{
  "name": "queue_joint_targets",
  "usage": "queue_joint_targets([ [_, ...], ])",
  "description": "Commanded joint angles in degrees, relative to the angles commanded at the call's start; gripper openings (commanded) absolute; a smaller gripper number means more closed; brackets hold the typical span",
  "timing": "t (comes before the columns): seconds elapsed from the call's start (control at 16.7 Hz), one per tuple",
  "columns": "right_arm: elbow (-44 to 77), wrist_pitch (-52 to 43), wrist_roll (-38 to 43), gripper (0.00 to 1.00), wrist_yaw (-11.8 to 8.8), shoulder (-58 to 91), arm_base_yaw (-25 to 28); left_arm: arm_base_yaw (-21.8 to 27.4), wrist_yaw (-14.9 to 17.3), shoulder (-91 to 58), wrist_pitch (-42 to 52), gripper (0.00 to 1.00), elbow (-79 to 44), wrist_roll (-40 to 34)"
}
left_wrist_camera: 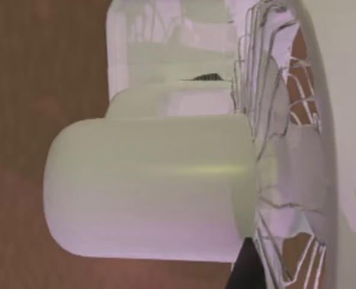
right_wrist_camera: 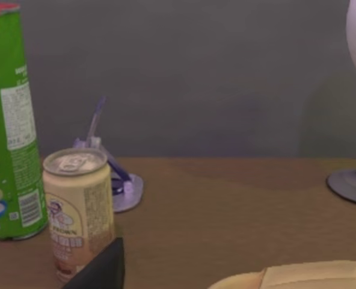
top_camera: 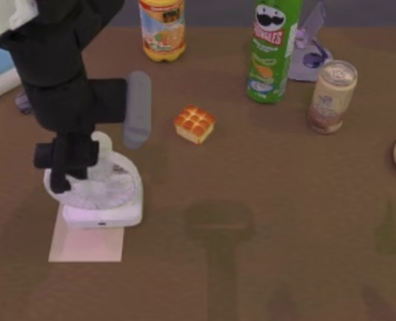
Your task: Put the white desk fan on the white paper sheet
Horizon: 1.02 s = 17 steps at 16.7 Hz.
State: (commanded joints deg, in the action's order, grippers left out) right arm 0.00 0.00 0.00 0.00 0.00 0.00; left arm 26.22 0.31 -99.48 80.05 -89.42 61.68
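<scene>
white desk fan (top_camera: 101,190) held partly over white paper sheet (top_camera: 85,245)

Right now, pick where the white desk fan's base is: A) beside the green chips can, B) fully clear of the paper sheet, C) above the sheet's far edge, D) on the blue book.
C: in the top view the white desk fan is held up with its base over the far edge of the white paper sheet, under the left gripper.

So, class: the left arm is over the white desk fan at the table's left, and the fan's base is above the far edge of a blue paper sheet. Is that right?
Not quite: the sheet is not blue. The top view shows the white paper sheet, faintly pinkish. The rest holds: the left arm is over the white desk fan, whose base is above the sheet's far edge.
</scene>
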Motion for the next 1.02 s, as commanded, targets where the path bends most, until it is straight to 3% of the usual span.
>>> queue_joint_targets([
  [0.24, 0.0, 0.0, 0.0, 1.0, 0.0, 0.0, 0.0, -5.35, 0.1, 5.77, -1.7, 0.0, 7.35, 7.34],
  [0.54, 0.0, 0.0, 0.0, 1.0, 0.0, 0.0, 0.0, -5.39, 0.07, 5.87, -1.9, 0.0, 7.78, 7.7],
  [1.02, 0.0, 0.0, 0.0, 1.0, 0.0, 0.0, 0.0, -5.82, 0.1, 5.12, -9.62, 0.0, 14.54, 7.87],
])
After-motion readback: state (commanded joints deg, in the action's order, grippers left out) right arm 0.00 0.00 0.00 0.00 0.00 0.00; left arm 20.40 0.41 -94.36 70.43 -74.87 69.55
